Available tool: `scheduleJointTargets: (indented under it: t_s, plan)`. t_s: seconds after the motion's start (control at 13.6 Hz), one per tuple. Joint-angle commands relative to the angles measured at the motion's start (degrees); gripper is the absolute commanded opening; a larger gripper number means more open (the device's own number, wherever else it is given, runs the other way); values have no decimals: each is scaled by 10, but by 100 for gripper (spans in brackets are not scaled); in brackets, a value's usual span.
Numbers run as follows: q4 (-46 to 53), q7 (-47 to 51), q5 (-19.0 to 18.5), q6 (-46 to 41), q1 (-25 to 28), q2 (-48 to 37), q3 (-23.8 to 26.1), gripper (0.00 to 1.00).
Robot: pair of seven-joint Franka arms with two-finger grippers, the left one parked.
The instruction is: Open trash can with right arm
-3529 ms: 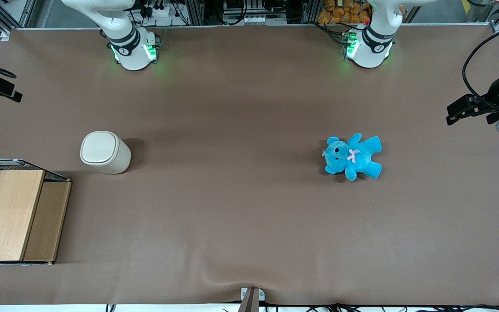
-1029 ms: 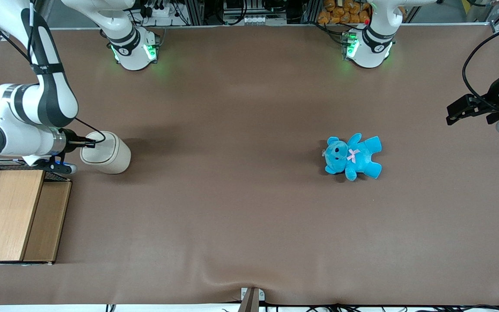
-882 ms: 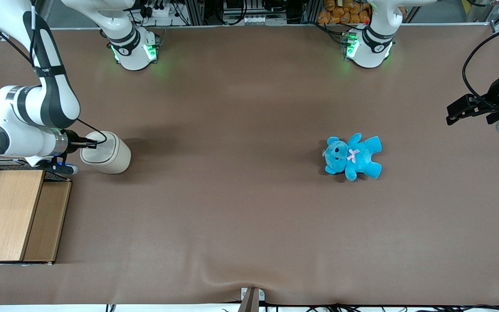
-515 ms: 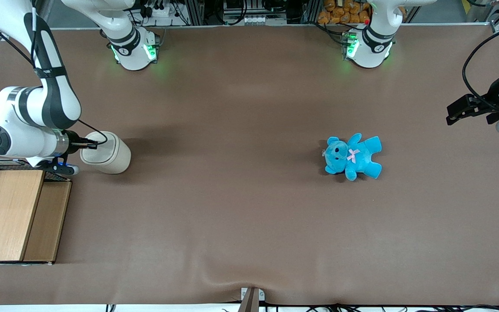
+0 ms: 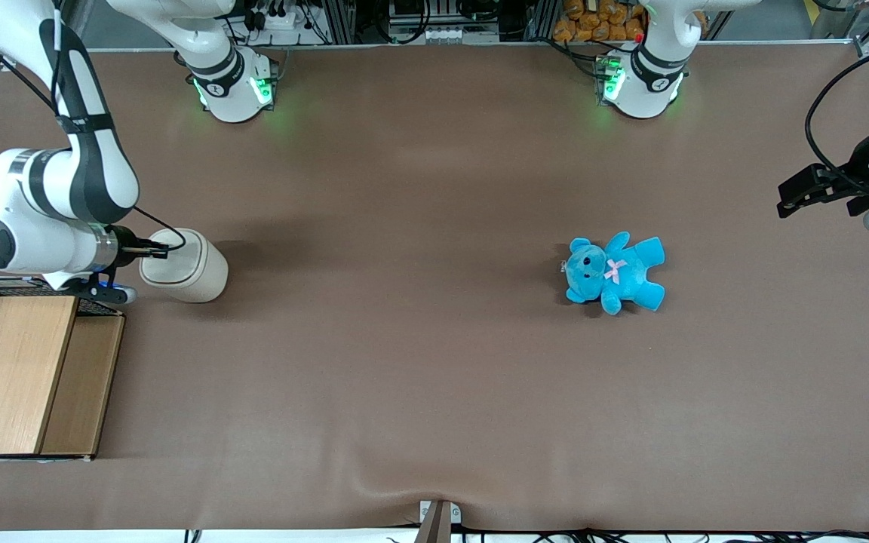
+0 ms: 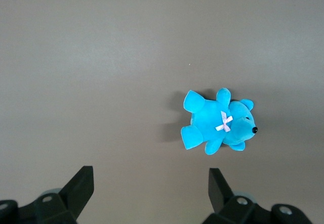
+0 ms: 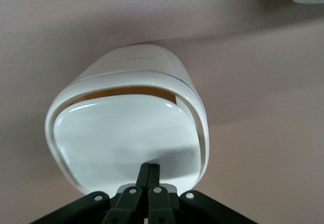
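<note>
cream trash can [image 5: 191, 270] upright – lid [image 7: 129, 138] tipped, hand [image 7: 150, 171] on it

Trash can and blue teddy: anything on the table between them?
Nothing; the front view shows bare brown table between the trash can and teddy. The shut gripper presses the can's lid.

Robot lab, brown-matted table [image 5: 434, 377], alu framing [image 5: 344, 19], cabling [image 5: 827, 83]

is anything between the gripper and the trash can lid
Nothing visible. The gripper, fingers shut together, is already on the lid of the trash can, pressing at one edge; a gap shows along the lid's other edge. The teddy lies well off toward the parked arm's end, and the crate sits nearer the front camera.
</note>
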Motion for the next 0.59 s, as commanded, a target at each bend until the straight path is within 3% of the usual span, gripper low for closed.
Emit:
scheduleJointTargets:
  t_s: [0.0, 0.07, 0.15, 0.22, 0.51]
  plan:
    - [65, 2, -5, -82, -2, -26, 0, 0]
    - [82, 2, -5, -100, -2, -35, -1, 9]
    - [97, 4, -5, -111, -2, -47, -1, 63]
    - [111, 1, -5, -114, -3, -59, -3, 100]
    - [187, -47, -5, -172, -5, -87, -4, 100]
